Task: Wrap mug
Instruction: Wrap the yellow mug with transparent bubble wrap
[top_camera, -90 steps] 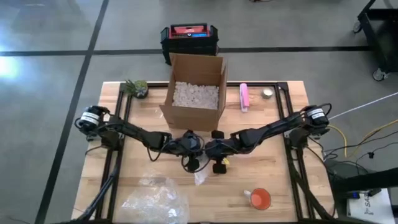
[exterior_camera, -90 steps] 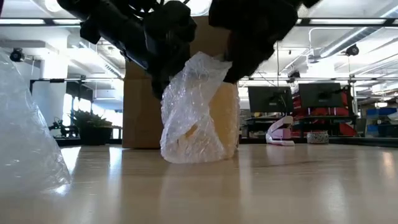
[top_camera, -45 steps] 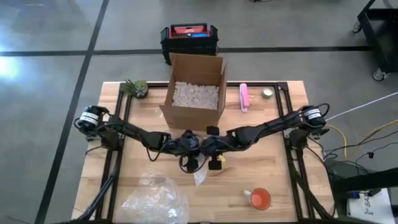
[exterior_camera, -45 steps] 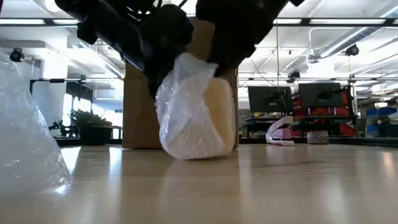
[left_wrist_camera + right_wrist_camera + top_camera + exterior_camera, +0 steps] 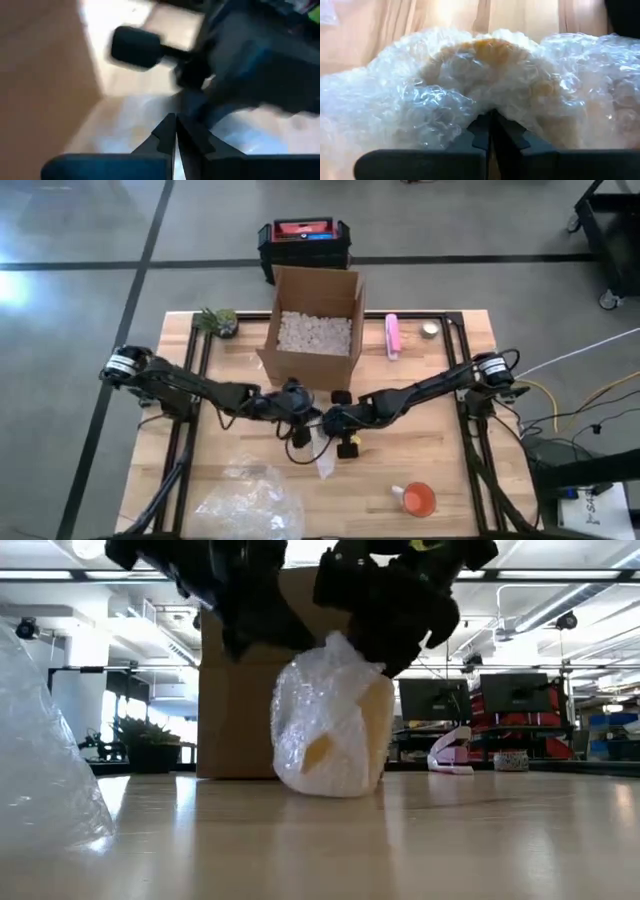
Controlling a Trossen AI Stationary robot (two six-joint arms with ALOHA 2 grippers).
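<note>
High view showed one bubble-wrapped mug [image 5: 335, 735] mid-bench [image 5: 450, 470] before one cardboard box [image 5: 312, 325]; left gripper [image 5: 300, 420] fingers together empty, right gripper [image 5: 330, 422] fingers clamped on its wrap.

Open-plan lab: concrete floor [image 5: 80, 240], monitors [image 5: 430, 698], ceiling ducts [image 5: 560, 602].

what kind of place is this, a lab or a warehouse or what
Most likely a robotics lab or workshop: a wooden table on a polished concrete floor, computer monitors on benches behind, exposed ceiling lights, and a cardboard box of packing peanuts for a packing setup.
</note>
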